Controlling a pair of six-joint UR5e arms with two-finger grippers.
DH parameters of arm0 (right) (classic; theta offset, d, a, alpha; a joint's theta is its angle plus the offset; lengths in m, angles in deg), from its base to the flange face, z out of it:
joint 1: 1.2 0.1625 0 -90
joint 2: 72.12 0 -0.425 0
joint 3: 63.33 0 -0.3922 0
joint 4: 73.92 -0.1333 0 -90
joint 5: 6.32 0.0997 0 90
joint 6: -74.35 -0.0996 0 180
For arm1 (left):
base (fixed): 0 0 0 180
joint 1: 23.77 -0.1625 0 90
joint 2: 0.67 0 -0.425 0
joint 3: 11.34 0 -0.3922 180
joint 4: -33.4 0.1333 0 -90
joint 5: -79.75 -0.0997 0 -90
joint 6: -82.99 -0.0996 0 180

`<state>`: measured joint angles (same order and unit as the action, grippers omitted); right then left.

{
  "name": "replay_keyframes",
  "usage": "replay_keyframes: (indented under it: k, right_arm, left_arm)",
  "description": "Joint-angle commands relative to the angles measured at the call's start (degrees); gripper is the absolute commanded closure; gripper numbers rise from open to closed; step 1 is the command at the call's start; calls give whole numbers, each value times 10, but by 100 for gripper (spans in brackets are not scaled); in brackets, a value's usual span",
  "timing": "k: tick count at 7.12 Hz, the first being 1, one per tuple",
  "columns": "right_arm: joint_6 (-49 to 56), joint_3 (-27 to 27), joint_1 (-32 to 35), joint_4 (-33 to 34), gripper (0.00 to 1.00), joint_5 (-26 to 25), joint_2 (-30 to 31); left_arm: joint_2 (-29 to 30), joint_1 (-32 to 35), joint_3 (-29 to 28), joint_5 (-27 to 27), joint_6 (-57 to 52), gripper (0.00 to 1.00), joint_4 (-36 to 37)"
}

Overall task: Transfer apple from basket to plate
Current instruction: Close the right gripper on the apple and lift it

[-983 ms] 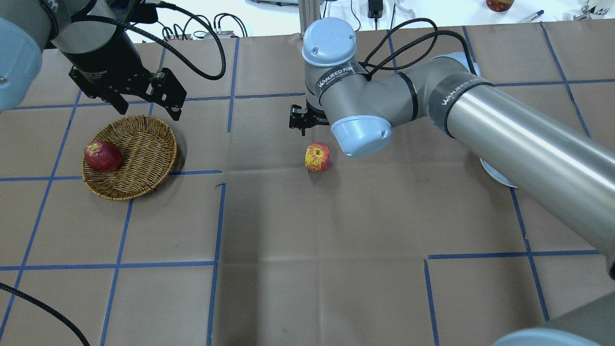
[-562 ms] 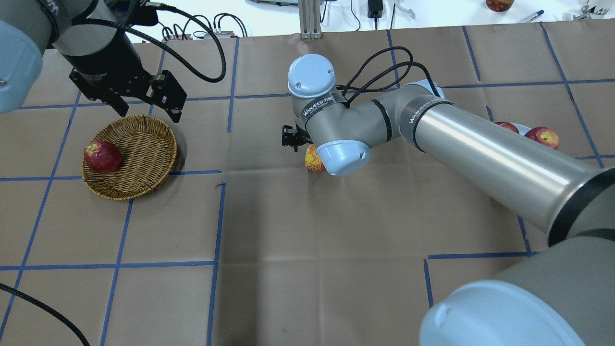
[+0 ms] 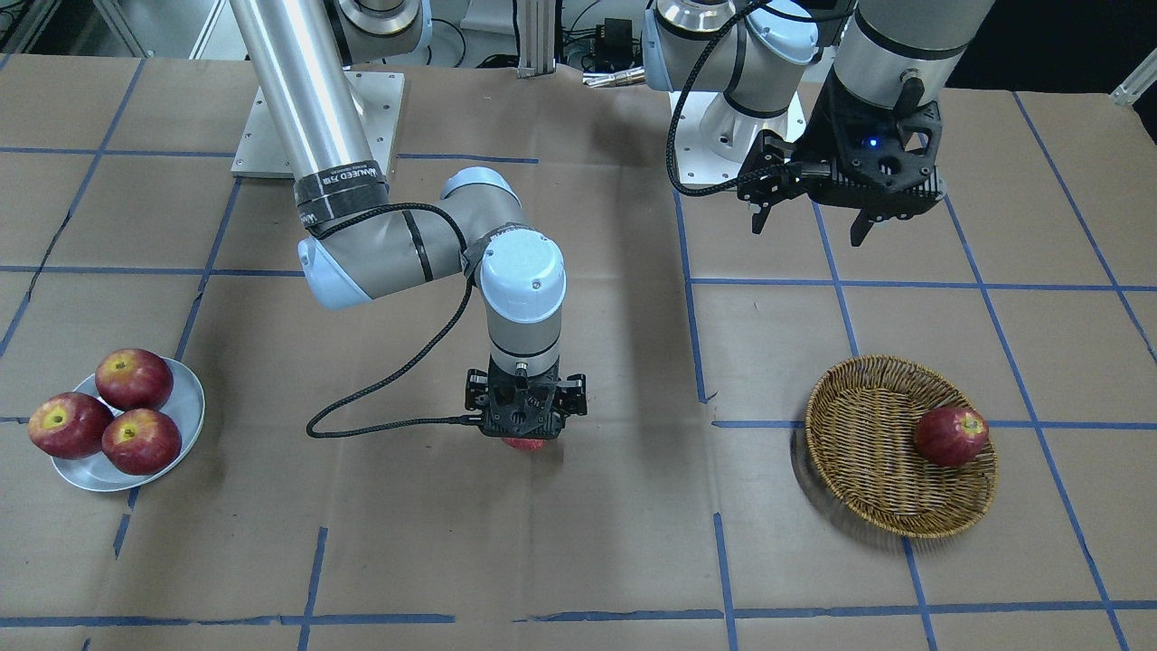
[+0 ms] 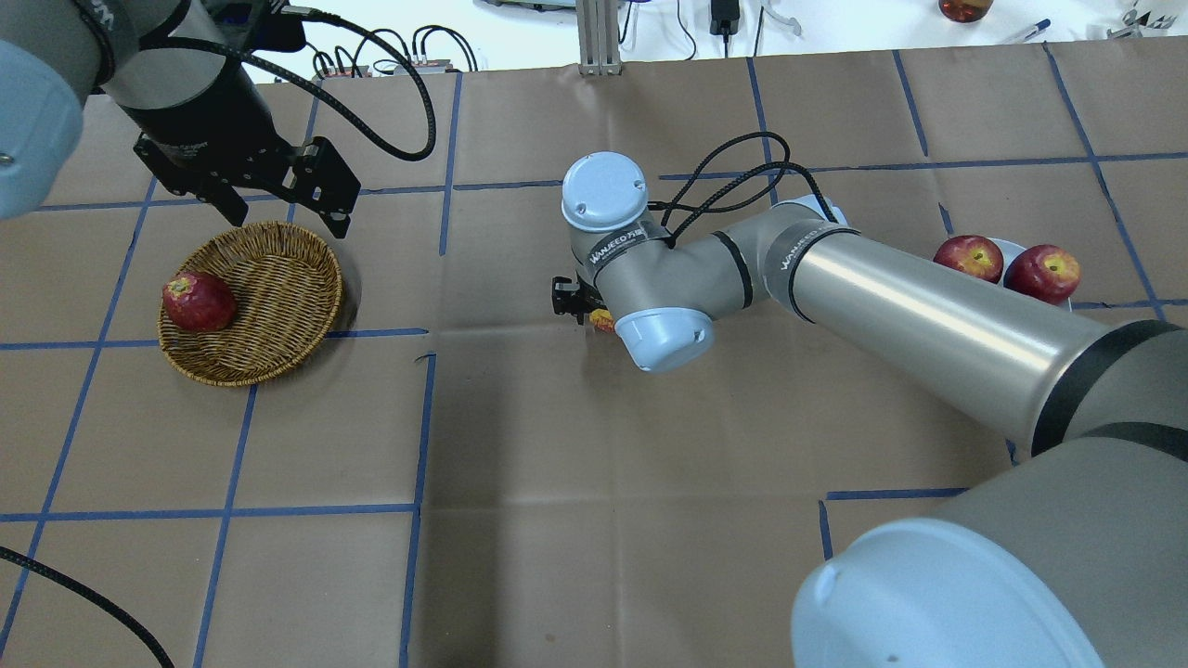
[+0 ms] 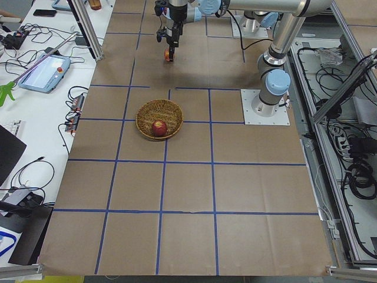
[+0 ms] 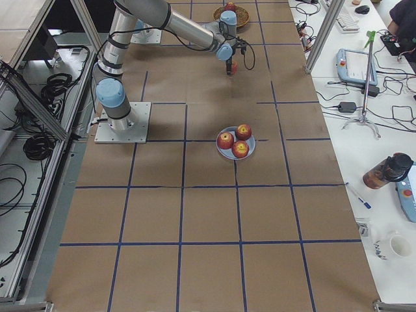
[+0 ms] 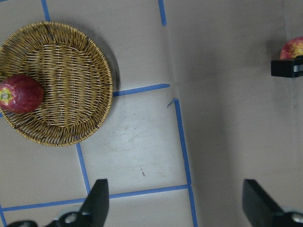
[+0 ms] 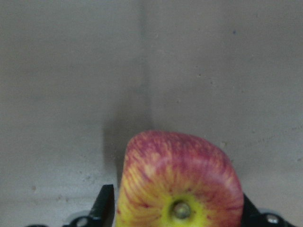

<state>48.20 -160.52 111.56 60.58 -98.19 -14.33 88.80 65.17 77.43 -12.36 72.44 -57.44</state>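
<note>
The streaky red-yellow apple (image 8: 177, 175) sits on the brown paper at mid-table, outside the basket; it also shows in the front view (image 3: 526, 444) and the overhead view (image 4: 603, 322). My right gripper (image 3: 524, 436) is down over it, open, with one finger (image 8: 106, 205) on each side of the apple. The wicker basket (image 4: 278, 362) stands at the left and holds one darker red apple (image 4: 198, 301). My left gripper (image 4: 288, 221) hangs open and empty above the basket's far rim. The grey plate (image 3: 81, 477) lies at the far right of the table.
Three deep red apples (image 3: 134, 378) fill the plate. The right arm's forearm (image 4: 928, 315) stretches low over the table between plate and mid-table. Blue tape lines grid the paper.
The right arm has come down and toward me, lowering its gripper over the streaky apple, which is now mostly hidden under the wrist. The left arm has stayed still.
</note>
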Motion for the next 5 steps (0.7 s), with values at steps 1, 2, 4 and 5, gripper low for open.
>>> replay_keyframes:
  k: [1, 2, 4, 5]
  right_arm:
    - [-1, 19, -5, -1, 45, 0, 9]
    - [-1, 35, -11, -18, 45, -1, 26]
    - [9, 50, -46, -117, 45, -1, 87]
    - [60, 47, -94, -164, 45, -1, 126]
  left_arm:
    - [2, 0, 0, 0, 1, 1, 4]
    - [0, 0, -1, 1, 1, 1, 3]
    - [2, 0, 0, 1, 1, 1, 3]
    - [0, 0, -1, 2, 1, 1, 1]
